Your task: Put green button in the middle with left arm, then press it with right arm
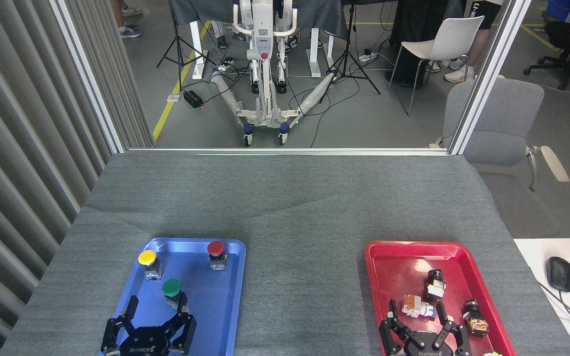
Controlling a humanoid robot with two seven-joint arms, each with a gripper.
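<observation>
The green button (171,289) stands in my blue tray (225,296), nearer me than the yellow (147,258) and red (215,248) ones. My left claw (156,314) hangs just in front of it, fingers spread apart. My right claw (418,321) is spread over the red tray (394,267).

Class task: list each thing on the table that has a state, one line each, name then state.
green button: upright in the blue tray, not gripped
yellow button: upright, same tray
red button: upright, same tray
left gripper: jaws open, just short of the green button
right gripper: jaws open over the red tray
parts in red tray: loose, mostly lying down
</observation>
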